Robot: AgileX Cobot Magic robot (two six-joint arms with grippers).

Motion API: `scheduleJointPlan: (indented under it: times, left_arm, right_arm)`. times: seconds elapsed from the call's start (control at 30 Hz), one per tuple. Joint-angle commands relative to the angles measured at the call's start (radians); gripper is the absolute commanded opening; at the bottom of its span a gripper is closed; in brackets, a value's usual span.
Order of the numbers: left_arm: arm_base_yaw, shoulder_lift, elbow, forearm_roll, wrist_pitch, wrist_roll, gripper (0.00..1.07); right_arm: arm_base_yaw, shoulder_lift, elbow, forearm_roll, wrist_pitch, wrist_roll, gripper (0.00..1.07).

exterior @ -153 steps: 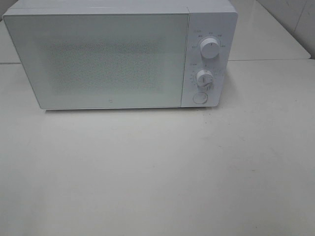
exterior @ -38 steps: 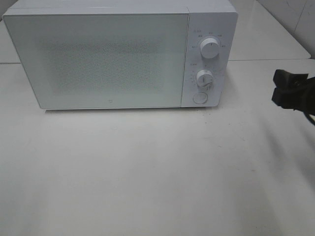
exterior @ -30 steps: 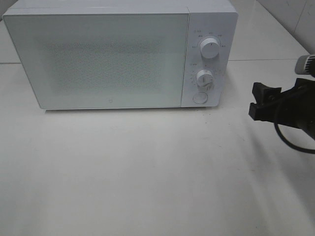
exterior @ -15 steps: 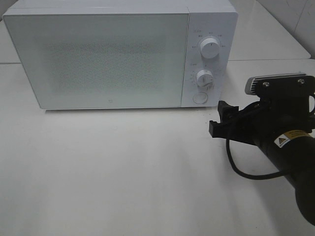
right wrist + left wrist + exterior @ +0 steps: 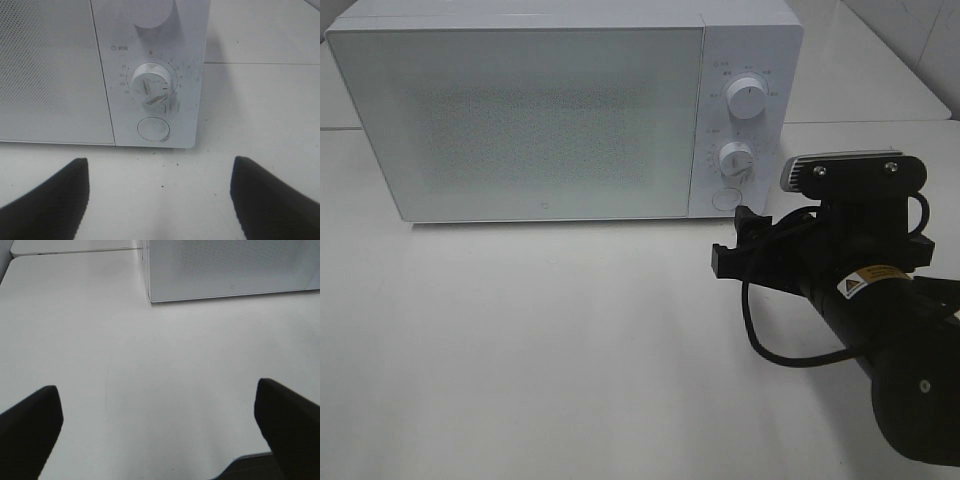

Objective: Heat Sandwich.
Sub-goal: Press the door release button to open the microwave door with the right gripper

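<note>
- The white bench (image 5: pixel 520 350) fills most of my overhead view, and its surface is bare in front of the oven.
- A white microwave (image 5: pixel 565 110) stands at the back of the bench. Its frosted door (image 5: pixel 520 150) is shut, and the control panel sits at the door's right.
- I cannot see the sandwich in any of my three views, and I cannot tell where it is. The door's speckled window shows me nothing behind it.
- My right arm (image 5: pixel 890 340) reaches in from the right edge, black, with a grey camera housing (image 5: pixel 850 170) on top. A black cable (image 5: pixel 770 340) loops beneath it and a yellow warning label (image 5: pixel 865 281) sits on its side.
- The right claw (image 5: pixel 733 240) is spread wide with nothing between its fingers. It hovers just in front of the panel's lower corner and is near the microwave but not touching it, going by the wrist view.
- The left claw (image 5: pixel 160 430) is spread as wide as it goes and holds nothing. It hangs over bare bench near the front edge, well short of the microwave's left front corner, and it does not show in the overhead view.
- The upper knob (image 5: pixel 747 99) sits at the top of the panel.
- The timer knob (image 5: pixel 150 82) sits lower on the panel, straight ahead of the right claw.
- The round button (image 5: pixel 153 128) sits just under the timer knob.
</note>
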Motion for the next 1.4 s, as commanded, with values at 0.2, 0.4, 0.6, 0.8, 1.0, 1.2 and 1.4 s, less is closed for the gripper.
scheduleJointPlan:
  times: [0.2, 0.4, 0.6, 0.8, 1.0, 1.2, 1.4]
  left_arm:
    - [0.002, -0.016, 0.001, 0.0, -0.014, -0.004, 1.0]
    - [0.002, -0.016, 0.001, 0.0, -0.014, -0.004, 1.0]
    - [0.002, -0.016, 0.001, 0.0, -0.014, -0.004, 1.0]
    - [0.002, -0.016, 0.001, 0.0, -0.014, -0.004, 1.0]
    - [0.002, -0.016, 0.001, 0.0, -0.014, -0.004, 1.0]
    - [0.002, -0.016, 0.001, 0.0, -0.014, -0.004, 1.0]
    - [0.002, -0.016, 0.001, 0.0, -0.014, -0.004, 1.0]
  right_arm:
    - [0.005, 0.002, -0.008, 0.004, 0.001, 0.1, 0.76]
    - [0.005, 0.002, -0.008, 0.004, 0.001, 0.388, 0.76]
    - [0.005, 0.002, -0.008, -0.002, 0.013, 0.844, 0.76]
    - [0.005, 0.002, -0.008, -0.002, 0.02, 1.118, 0.76]
    - [0.005, 0.002, -0.008, -0.002, 0.02, 1.352, 0.72]
    - [0.005, 0.002, -0.008, -0.002, 0.021, 1.509, 0.57]
    - [0.005, 0.002, -0.008, 0.005, 0.021, 1.564, 0.2]
